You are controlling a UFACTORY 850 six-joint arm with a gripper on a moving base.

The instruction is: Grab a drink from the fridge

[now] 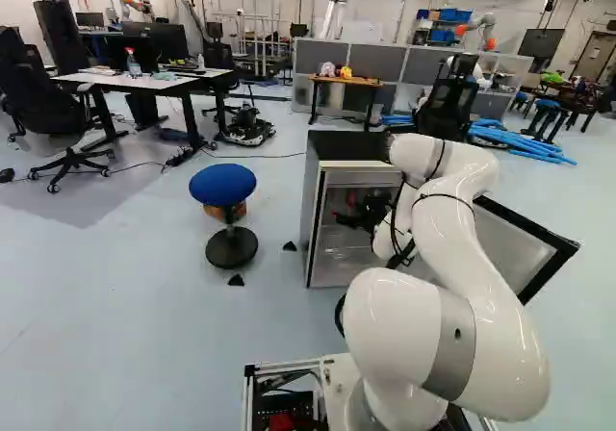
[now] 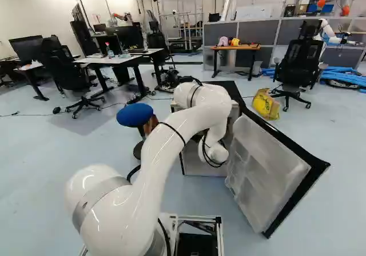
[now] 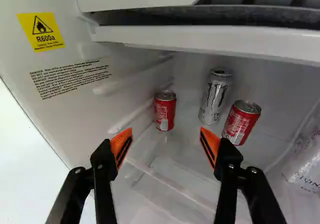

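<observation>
In the left base view my gripper [image 1: 364,212] reaches into the front of the small fridge [image 1: 332,258], whose door stands open. The wrist view has the gripper [image 3: 166,146] open, nothing between its orange pads. Ahead of it inside the fridge, a red can [image 3: 165,110] stands near the side wall, beyond the gap between the fingers. A tall silver can [image 3: 215,97] and another red can [image 3: 241,122] stand beside each other, ahead of the other finger. No can is touched by the fingers. The arm hides the gripper in the right base view.
The open fridge door [image 2: 269,170] spreads to the arm's right. A blue stool [image 1: 223,186] stands left of the fridge. In the wrist view a shelf edge [image 3: 210,36] crosses above the cans, and a clear plastic package [image 3: 305,166] lies beside them. Another robot [image 1: 476,29] stands far back.
</observation>
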